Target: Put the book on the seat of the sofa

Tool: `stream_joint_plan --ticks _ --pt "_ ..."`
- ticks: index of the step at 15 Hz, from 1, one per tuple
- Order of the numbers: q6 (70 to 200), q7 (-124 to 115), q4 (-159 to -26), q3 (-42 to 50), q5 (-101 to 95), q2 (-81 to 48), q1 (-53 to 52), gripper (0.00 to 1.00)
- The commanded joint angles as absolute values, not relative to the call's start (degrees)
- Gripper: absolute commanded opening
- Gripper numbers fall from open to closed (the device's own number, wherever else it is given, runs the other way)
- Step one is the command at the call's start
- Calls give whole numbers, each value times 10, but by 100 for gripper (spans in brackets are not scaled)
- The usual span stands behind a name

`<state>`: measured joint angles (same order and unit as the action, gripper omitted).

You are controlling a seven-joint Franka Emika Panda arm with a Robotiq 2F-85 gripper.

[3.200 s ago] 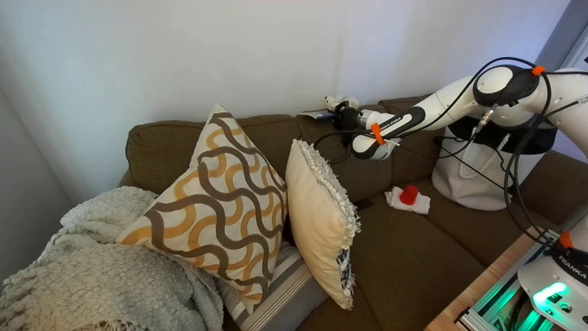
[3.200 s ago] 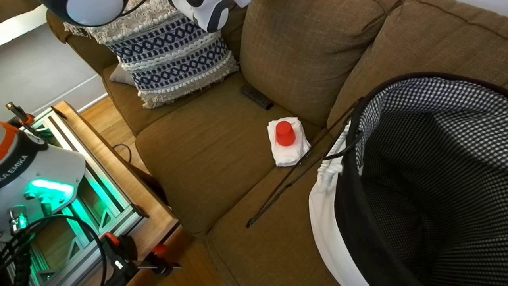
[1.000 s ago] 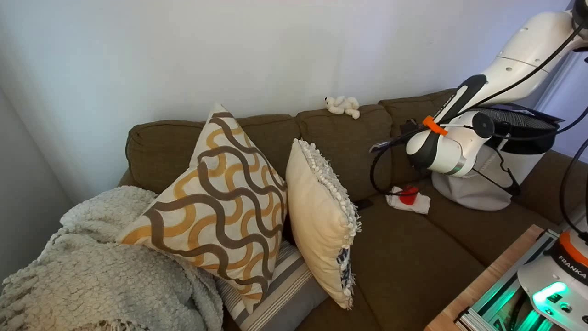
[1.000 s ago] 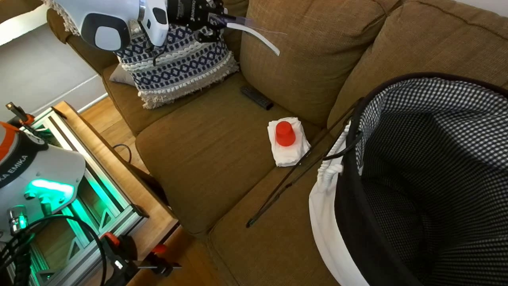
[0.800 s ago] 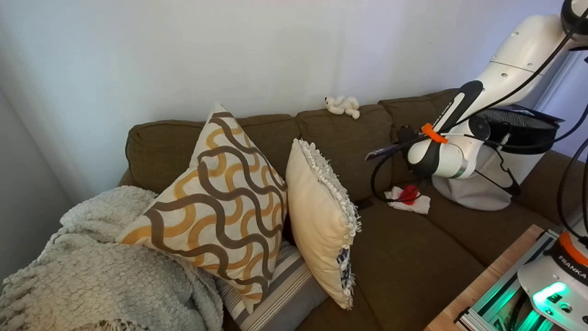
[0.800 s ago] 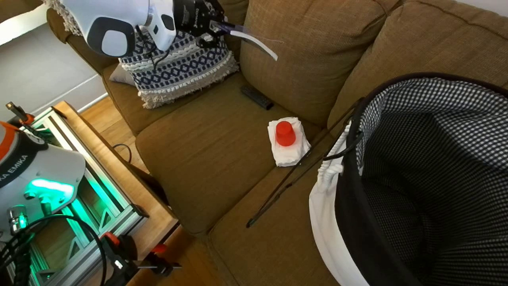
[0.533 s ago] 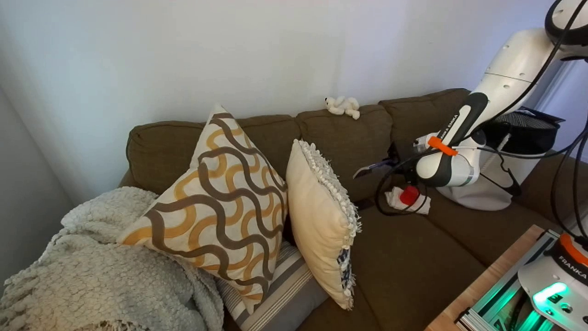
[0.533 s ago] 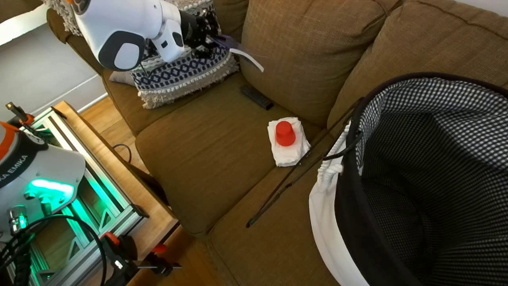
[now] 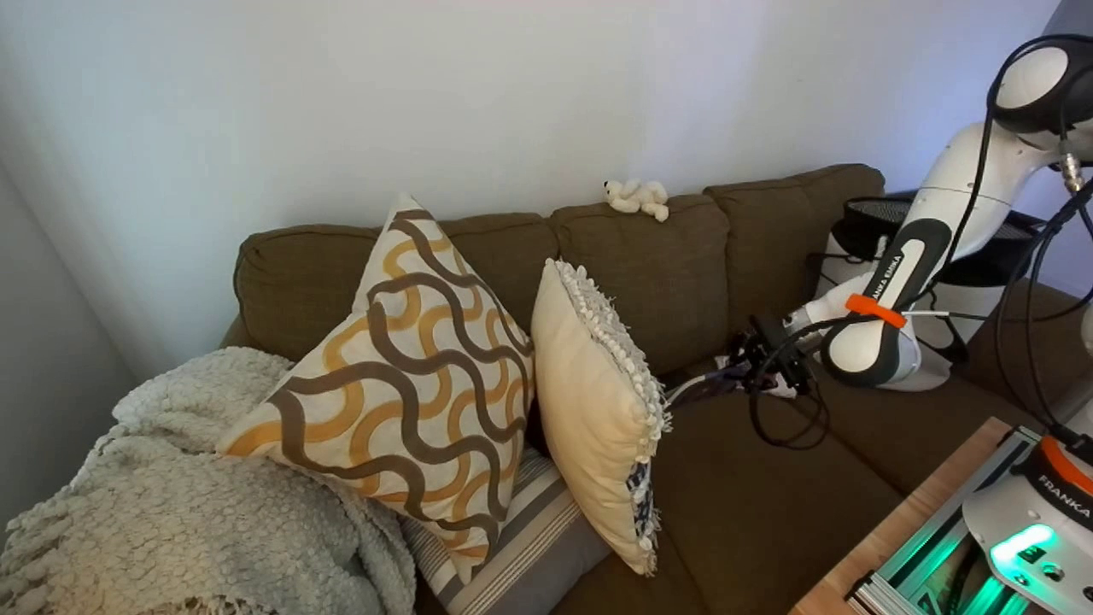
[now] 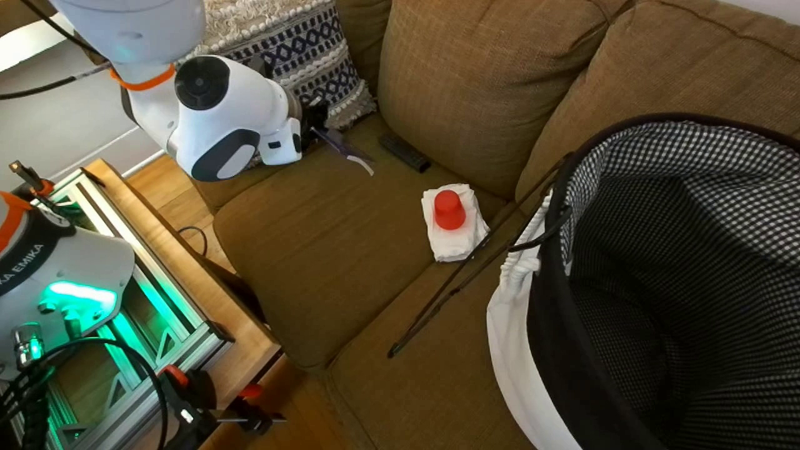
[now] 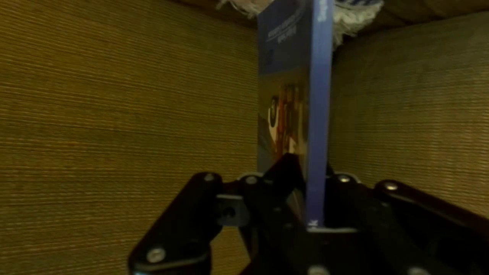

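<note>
The sofa point(image 10: 300, 250) is upholstered in a coarse brown weave, its back plump and rounded, its seat flatter. In an exterior view, a pale cushion point(image 9: 410, 376) printed with wavy brown and ochre bands is propped at the left on a corner, beside a nubbly grey blanket point(image 9: 196, 495). To its right, a fringed cushion point(image 9: 589, 410) is stood on edge, its smooth cream back turned left. A white plush toy point(image 9: 638, 198) is laid along the sofa's top. In an exterior view, a tapered red cup point(image 10: 449, 210) is carried by a folded white cloth point(image 10: 459, 248) on the seat, a dark remote control point(image 10: 404, 153) is laid farther left, and a soft basket point(image 10: 547, 325) lined in black-and-white check is seen at the right.

The book point(image 11: 298, 88) is thin, with a smooth violet-blue spine; on its cover, a dark blue band with blurred pale lettering is set above a picture in tan, red and white. It is held over the seat near the fringed cushion, just left of the remote control; whether the seat is touched cannot be told. By the end effector point(image 11: 310, 168) it is gripped at one end, the black fingers point(image 11: 287, 168) closed to its thickness, one on each side of the spine.
</note>
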<state>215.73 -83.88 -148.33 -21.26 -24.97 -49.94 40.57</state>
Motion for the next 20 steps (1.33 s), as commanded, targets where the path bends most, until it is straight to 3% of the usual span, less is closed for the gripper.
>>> stream_joint_plan --ticks 1,8,11,12,14,17,20 --pt "2078 -826 -1486 -253 -312 -528 496 4" --pt "1928 -591 -1502 -283 -253 -474 512 4" --pt "1987 -496 -1498 -263 -174 -465 460 4" --pt "1986 -476 -1498 -263 -149 -463 450 40" --pt "1996 -431 -1501 -259 -121 -455 434 47" --pt "1999 -364 -1518 -235 -90 -411 403 69" --pt "2074 -345 -1556 -281 -118 -374 477 94"
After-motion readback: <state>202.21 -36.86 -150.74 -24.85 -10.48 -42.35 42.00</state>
